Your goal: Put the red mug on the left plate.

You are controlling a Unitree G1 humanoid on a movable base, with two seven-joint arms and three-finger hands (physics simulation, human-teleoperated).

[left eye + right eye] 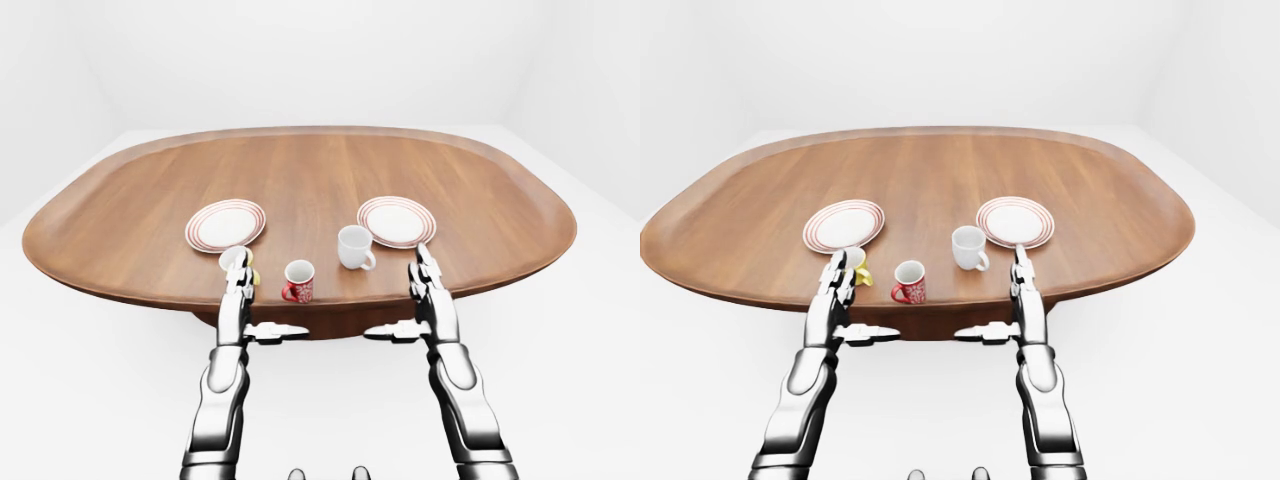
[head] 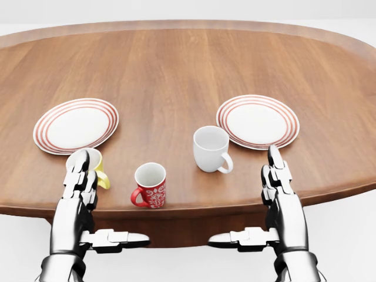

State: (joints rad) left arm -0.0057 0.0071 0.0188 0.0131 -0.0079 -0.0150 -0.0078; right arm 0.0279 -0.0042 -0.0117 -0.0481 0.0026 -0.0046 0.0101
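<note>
The red mug (image 2: 151,187) with a white pattern stands upright near the bottom edge of the wooden table (image 2: 176,70) in the head view. Up and to its left lies the left plate (image 2: 75,125), white with red rings and bare. My left hand (image 2: 81,176) is open with straight fingers, left of the red mug, and partly covers a yellow mug (image 2: 98,166). My right hand (image 2: 276,170) is open too, right of the red mug, just below the right plate (image 2: 257,121). Neither hand touches the red mug.
A white mug (image 2: 210,149) stands between the red mug and the right plate. The table's near edge runs just under both hands. White floor and walls surround the table.
</note>
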